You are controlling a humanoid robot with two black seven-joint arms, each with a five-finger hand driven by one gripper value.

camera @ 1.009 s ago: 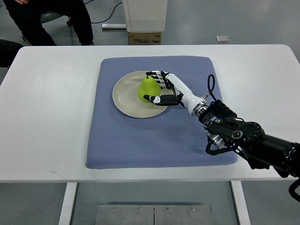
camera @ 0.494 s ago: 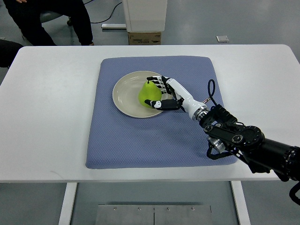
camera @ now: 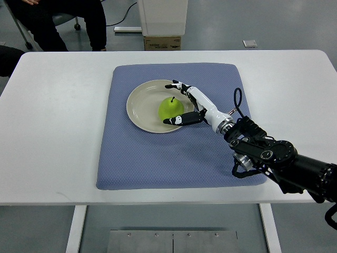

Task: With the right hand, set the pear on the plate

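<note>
At the near right, the robot's dark arm [camera: 284, 163] comes in from the right edge and reaches up and left over the worktop [camera: 58, 132]. It crosses the near right part of a blue mat [camera: 158, 158] that covers the middle of the worktop. Only this arm shows; the left one is out of view.

Farther in, the right hand [camera: 184, 103] sits at the right edge of the plate [camera: 138, 108]. Its fingers [camera: 176, 85] are spread: the upper ones arch past the far side of the pear [camera: 171, 107], and the thumb lies low along its near side. They look loosened rather than clamped, with a sliver of plate showing between fruit and fingers, though contact at the thumb cannot be ruled out.

The pear stands upright on the plate, right of its centre, stem up, and appears to rest under its own weight. The plate lies on the far half of the mat.

By this reading the placing is done and the step in hand is the release. The next move calls for drawing the hand back to the right, clear of the fruit, without brushing it and tipping it over.

Beyond the worktop, a box [camera: 162, 42] sits on the floor, and a seated person's legs [camera: 58, 21] show at the far left.
</note>
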